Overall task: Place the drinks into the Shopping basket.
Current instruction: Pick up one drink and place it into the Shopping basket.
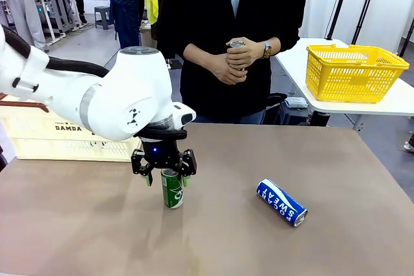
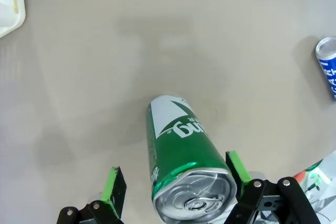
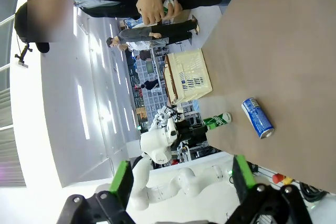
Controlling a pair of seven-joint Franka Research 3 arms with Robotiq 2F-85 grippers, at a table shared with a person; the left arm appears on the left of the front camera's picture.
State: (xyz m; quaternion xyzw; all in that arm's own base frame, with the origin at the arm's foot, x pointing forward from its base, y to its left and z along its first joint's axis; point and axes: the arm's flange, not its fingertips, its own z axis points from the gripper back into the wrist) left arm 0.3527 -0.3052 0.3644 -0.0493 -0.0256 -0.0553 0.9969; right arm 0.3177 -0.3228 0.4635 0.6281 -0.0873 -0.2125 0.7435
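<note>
1. The left gripper hangs pointing down over the green can, jaws spread wide; its fingers straddle the can's silver top, one on each side.
2. In the left wrist view one green pad stands clear of the can's wall with bare table showing between; the other pad sits just beside the opposite wall, and whether it touches cannot be told; the jaws are not clamped on the can.
3. The green can stands upright on the brown table, left of the middle, toward the robot's side.
4. The blue can lies on its side on the table, well to the right of the green can, white lettering up; no gripper is near it.
5. The Shopping basket sits at the table's left far side, behind the left arm, apart from both cans.
6. The right gripper is spread apart with nothing between its fingers; its wrist view looks nearly level across the table and into the room, taking in both cans and the basket.
7. A person stands at the far edge, hands clasped together around a small item; what it is cannot be told.
8. A yellow mesh basket rests on a white side table to the right.
</note>
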